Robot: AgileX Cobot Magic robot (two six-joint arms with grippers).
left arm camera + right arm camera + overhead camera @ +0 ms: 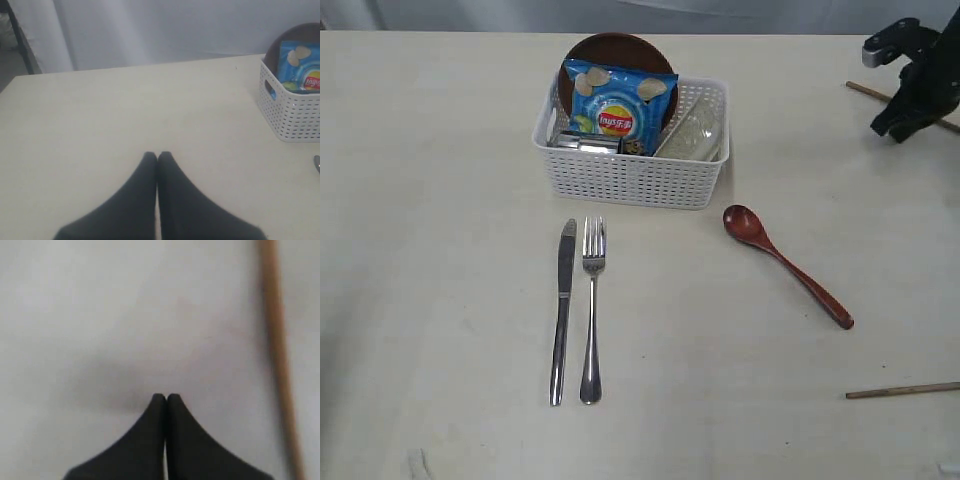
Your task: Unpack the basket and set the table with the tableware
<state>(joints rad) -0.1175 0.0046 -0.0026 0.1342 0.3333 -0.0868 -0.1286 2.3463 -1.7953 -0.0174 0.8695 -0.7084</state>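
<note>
Basket [630, 182] apart from right jaws, tips together, nothing held.

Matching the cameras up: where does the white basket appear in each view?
Exterior view: basket top centre, above the knife and fork.
Left wrist view: basket, one corner, cut by frame edge.
Right wrist view: not in it.
Shared landmark: blue chips bag, exterior and left wrist.
</note>
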